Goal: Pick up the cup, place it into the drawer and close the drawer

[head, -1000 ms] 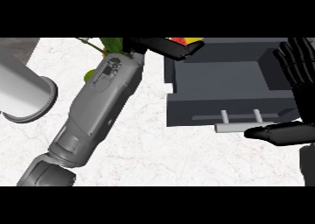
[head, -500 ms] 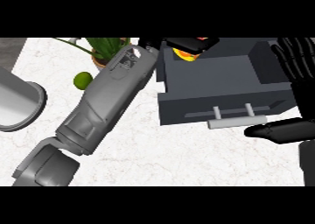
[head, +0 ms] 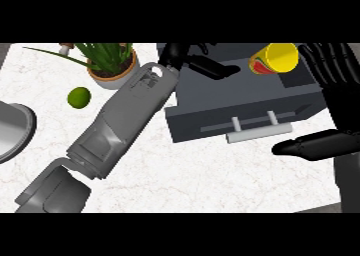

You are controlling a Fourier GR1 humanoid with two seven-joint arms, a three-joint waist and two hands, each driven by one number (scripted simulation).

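Observation:
The yellow cup (head: 276,58), red on its side, lies tilted at the back of the open dark grey drawer (head: 235,95). The drawer's pale bar handle (head: 260,131) faces me. My left forearm crosses the counter from the lower left. Its left hand (head: 192,58) hovers over the drawer's back left corner with fingers stretched out, a short gap away from the cup and holding nothing. My right hand (head: 336,80) stands open at the right edge beside the drawer, fingers up, with its thumb (head: 308,147) pointing left below the handle.
A potted green plant (head: 109,62) stands at the back left of the white marble counter (head: 205,175). A lime (head: 79,97) lies in front of it, and a large grey metal vessel (head: 4,132) sits at the left edge.
The cup, which was right at my left hand's fingers, now lies apart from them further right in the drawer. The right hand has kept its pose.

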